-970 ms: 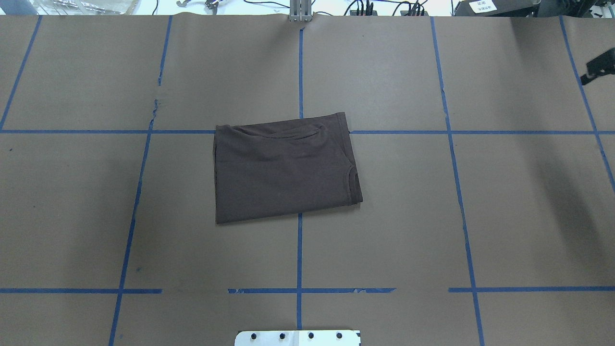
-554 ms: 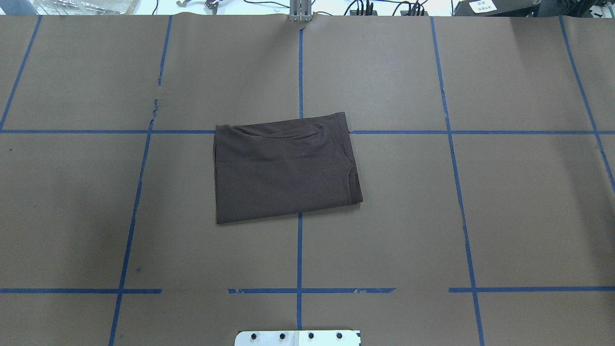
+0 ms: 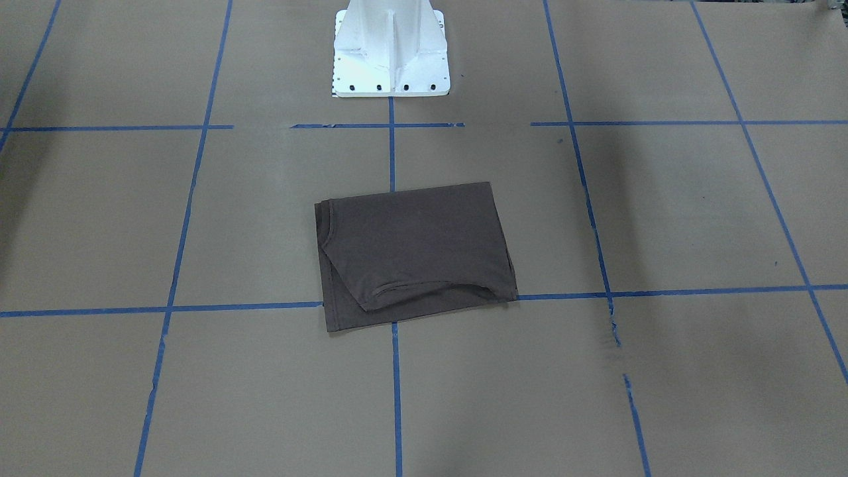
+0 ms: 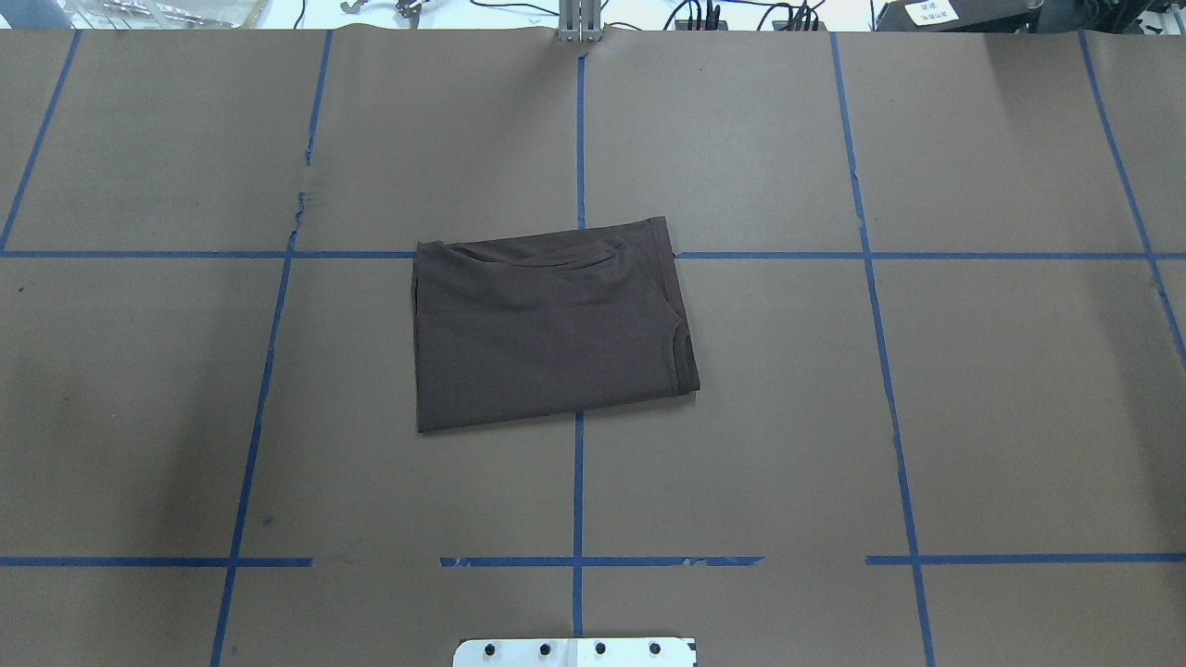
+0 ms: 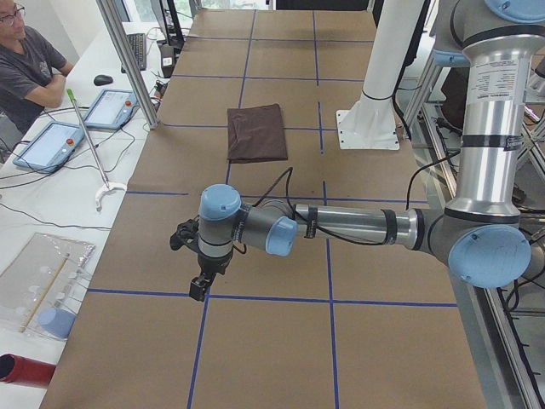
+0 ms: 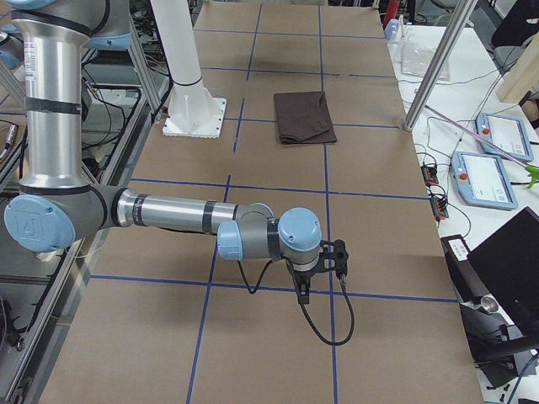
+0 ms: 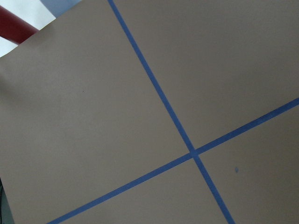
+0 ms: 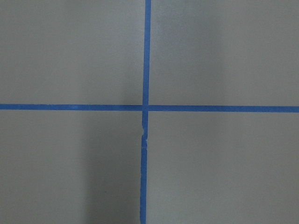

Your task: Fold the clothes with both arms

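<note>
**Shirt folded mid-worktop, both arms out wide**

Nearest me, the left pincer point(image 5: 198, 287) is hanging low over its end of the worktop point(image 5: 281, 341), pointing down by crossing blue tape lines point(image 7: 193, 153). I cannot tell how far open it is. The right pincer point(image 6: 303, 290) is hanging likewise at the opposite end, its opening equally unclear. Farther in, the T-shirt point(image 4: 551, 324) is lying folded in a rectangle, near the white pedestal point(image 3: 391, 46).
</note>
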